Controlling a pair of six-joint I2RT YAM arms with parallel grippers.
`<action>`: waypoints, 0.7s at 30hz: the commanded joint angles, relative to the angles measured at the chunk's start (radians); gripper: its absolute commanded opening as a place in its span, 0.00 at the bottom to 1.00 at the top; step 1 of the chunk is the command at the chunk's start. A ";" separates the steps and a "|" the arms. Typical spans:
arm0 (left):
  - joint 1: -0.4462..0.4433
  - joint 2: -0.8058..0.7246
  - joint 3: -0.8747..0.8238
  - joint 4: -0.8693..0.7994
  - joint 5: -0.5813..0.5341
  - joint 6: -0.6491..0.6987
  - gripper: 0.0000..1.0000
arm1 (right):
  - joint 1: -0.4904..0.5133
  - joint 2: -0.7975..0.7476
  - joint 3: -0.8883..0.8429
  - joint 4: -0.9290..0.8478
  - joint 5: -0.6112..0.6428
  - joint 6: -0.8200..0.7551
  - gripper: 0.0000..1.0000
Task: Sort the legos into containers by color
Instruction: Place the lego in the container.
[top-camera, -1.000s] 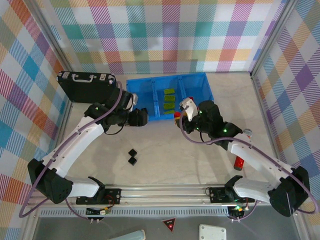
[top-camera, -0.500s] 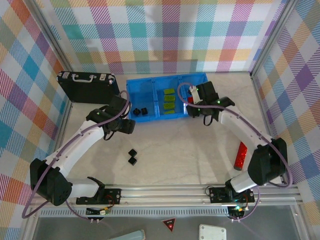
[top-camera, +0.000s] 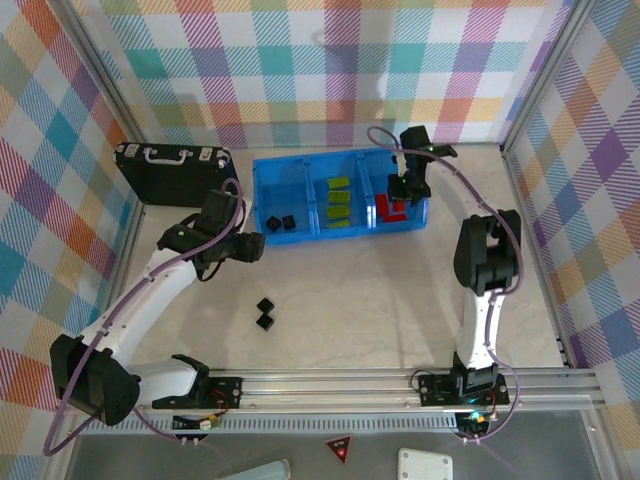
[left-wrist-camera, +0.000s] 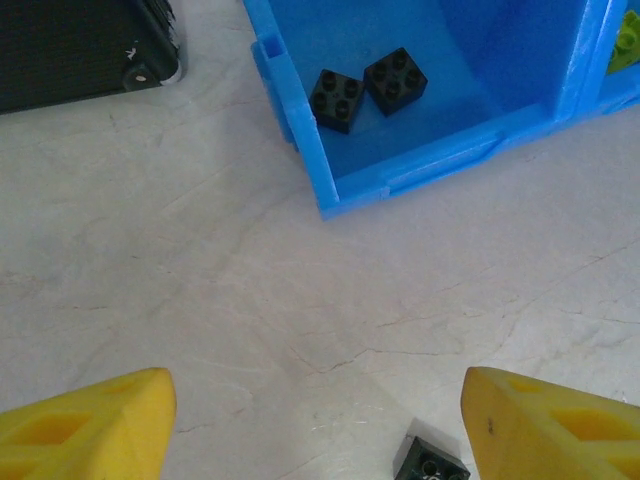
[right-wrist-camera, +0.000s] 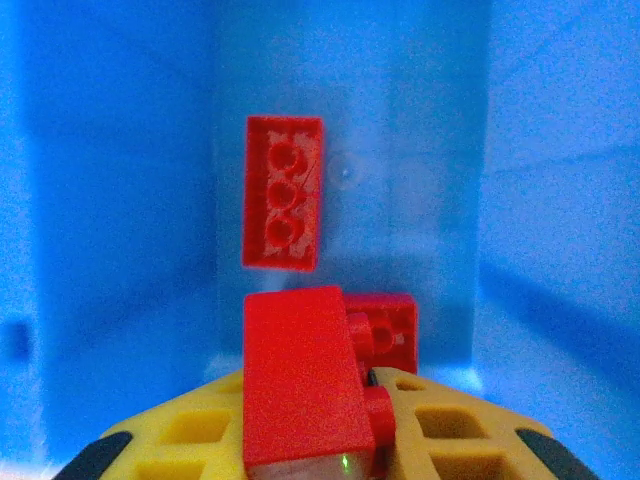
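Centrally, a blue bin (left-wrist-camera: 420, 165) of three compartments side by side; the left compartment (left-wrist-camera: 450, 55) holds two black cubes (left-wrist-camera: 365, 85), touching; the middle compartment (top-camera: 322, 178) holds lime-green bricks (top-camera: 339, 200), their number hard to make out; the right compartment (right-wrist-camera: 400, 200) holds a flat red brick (right-wrist-camera: 283, 192) and a second red brick (right-wrist-camera: 392, 330), partly hidden behind the held red brick (right-wrist-camera: 298, 375); the right gripper (right-wrist-camera: 312, 420) pinches that brick above this compartment, fingertips covered by it; the left gripper (left-wrist-camera: 320, 430) hangs over the table (top-camera: 380, 300), fingers spread, nothing between; two loose black cubes (top-camera: 265, 314) lie on the table, one cut off at the left wrist view's lower edge; a black briefcase (top-camera: 170, 168) lies just beside the bin.
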 joint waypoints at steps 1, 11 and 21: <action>0.011 -0.001 -0.015 0.014 0.023 0.010 0.75 | -0.013 0.074 0.123 -0.124 -0.027 -0.017 0.14; 0.016 0.000 -0.022 0.018 0.030 0.008 0.75 | -0.033 0.319 0.396 -0.228 -0.002 -0.045 0.17; 0.017 0.004 -0.022 0.019 0.028 0.007 0.77 | -0.033 0.347 0.411 -0.188 0.006 -0.042 0.34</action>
